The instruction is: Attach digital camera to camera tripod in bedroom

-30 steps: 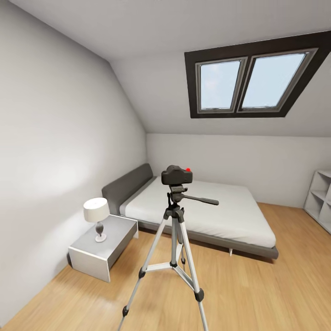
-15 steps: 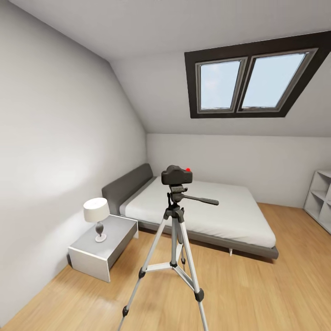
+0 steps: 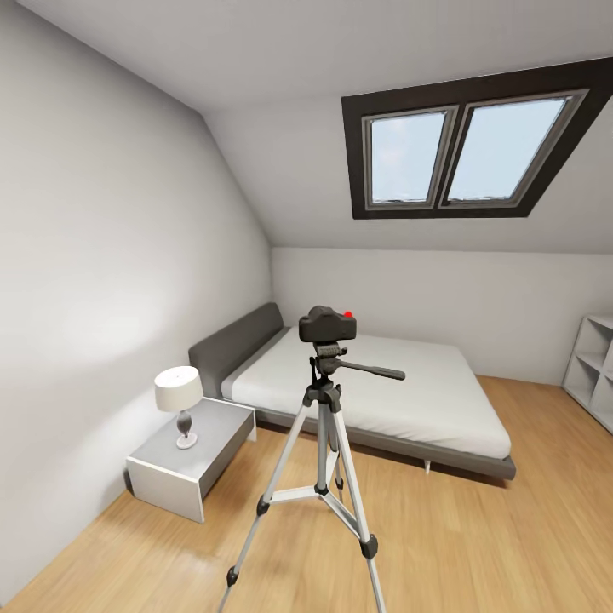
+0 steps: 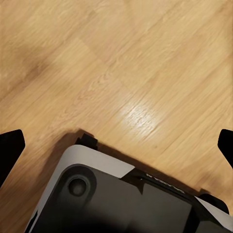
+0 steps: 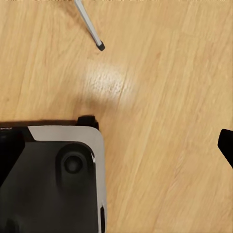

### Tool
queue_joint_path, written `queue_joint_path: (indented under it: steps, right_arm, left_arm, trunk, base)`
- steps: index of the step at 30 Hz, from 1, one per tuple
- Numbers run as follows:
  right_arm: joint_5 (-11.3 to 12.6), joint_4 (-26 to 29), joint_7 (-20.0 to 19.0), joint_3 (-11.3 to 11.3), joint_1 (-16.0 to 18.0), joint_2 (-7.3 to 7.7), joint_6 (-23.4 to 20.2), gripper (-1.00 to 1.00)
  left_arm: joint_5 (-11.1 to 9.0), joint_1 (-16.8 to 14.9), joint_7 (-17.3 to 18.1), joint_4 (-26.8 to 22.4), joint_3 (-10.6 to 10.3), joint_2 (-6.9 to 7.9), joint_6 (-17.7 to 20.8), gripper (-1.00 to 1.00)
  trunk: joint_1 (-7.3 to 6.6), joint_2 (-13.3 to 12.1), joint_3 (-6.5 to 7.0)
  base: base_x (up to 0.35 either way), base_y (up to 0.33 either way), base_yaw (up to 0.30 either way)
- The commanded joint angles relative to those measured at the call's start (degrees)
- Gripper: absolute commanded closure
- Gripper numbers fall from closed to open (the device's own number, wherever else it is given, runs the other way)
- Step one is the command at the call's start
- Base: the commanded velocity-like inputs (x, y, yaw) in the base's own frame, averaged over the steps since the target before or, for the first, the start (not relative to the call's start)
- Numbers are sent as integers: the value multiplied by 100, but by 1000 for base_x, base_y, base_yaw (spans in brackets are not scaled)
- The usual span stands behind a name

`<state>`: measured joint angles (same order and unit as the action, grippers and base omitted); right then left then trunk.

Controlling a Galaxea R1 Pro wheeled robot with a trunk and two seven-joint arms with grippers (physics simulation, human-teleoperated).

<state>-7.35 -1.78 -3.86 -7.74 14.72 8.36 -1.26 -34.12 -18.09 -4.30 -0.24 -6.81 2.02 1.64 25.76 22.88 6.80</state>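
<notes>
Standing on the wood floor [image 3: 477, 545] before the bed [image 3: 400, 392], the camera tripod [image 3: 323, 460] is seen with the digital camera [image 3: 327, 324] seated on its head. A lamp [image 3: 180, 400] is carried by the nightstand [image 3: 191, 455]. Both grippers' fingers [image 4: 9, 150] are spread wide over the floor, nothing held.

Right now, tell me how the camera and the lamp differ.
The camera is black with a red dot; the lamp has a white shade on a grey base. The camera sits atop the tripod out on the wood floor; the lamp stands on the nightstand by the wall. Both stand upright, and no gripper touches either.
</notes>
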Motion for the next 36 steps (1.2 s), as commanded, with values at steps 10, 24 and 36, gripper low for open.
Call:
queue_joint_path:
  steps: [10,24,36]
  right_arm:
    - [-49,-7,-2,-73,5,-47,18,-100]
    - [-33,-7,-9,-78,5,-453,21,-100]
    - [-46,-7,-10,-80,5,-496,25,-100]
  left_arm:
    - [-39,-1,-18,-3,-48,0,14,-100]
    - [-44,-1,-18,-3,-56,0,15,-100]
    - [-27,-1,-18,-3,-57,-2,13,-100]
  trunk:
    - [2,4,-2]
    - [2,4,-2]
    - [2,4,-2]
  base:
    - [0,0,0]
    - [0,0,0]
    - [0,0,0]
